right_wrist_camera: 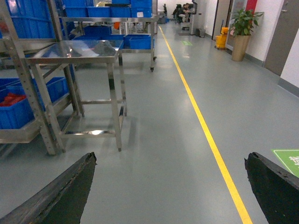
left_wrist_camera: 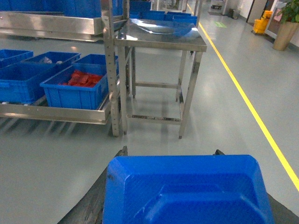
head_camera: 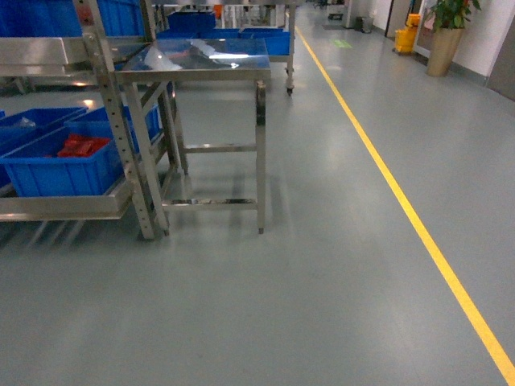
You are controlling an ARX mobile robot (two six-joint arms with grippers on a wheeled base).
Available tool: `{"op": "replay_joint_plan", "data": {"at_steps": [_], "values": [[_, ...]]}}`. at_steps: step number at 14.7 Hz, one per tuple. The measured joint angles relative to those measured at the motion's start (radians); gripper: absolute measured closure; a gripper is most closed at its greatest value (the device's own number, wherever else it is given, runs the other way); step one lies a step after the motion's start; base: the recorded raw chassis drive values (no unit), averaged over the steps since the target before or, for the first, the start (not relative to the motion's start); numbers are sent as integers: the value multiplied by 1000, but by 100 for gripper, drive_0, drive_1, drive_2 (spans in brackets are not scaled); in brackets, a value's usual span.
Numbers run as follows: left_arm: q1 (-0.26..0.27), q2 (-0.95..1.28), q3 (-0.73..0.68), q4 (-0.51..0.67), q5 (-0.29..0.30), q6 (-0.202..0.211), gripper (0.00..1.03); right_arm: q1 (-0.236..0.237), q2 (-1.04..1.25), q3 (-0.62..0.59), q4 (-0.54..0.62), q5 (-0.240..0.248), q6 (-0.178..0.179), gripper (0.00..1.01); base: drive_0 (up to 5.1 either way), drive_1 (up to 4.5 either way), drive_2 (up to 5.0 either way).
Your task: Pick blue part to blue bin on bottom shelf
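Observation:
The blue part (left_wrist_camera: 187, 191), a molded blue plastic piece, fills the bottom of the left wrist view, held between my left gripper's (left_wrist_camera: 171, 151) dark fingers (left_wrist_camera: 100, 196). The gripper is shut on it, above bare floor. The bottom shelf (left_wrist_camera: 51, 113) lies ahead to the left with several blue bins (left_wrist_camera: 18, 79). The nearest bin (left_wrist_camera: 74, 95) holds red parts (left_wrist_camera: 84, 78). In the head view the bottom shelf (head_camera: 56, 207) and that bin (head_camera: 56, 173) sit at the left edge; neither gripper shows there. My right gripper (right_wrist_camera: 171, 156) is open over the floor, holding nothing.
A stainless-steel table (head_camera: 201, 72) stands right beside the rack's upright post (head_camera: 121, 137). A yellow floor line (head_camera: 402, 201) runs along the aisle on the right. A potted plant (head_camera: 447, 40) and a yellow bucket (head_camera: 406, 36) stand far back right. More blue bins sit on racks behind.

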Motion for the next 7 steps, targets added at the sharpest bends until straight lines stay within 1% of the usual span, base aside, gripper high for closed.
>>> {"op": "replay_joint_plan", "data": {"at_steps": [7], "values": [[0, 2, 0, -1, 0, 0, 60, 0, 0, 0, 5, 0, 0, 3, -5, 428, -439]]}}
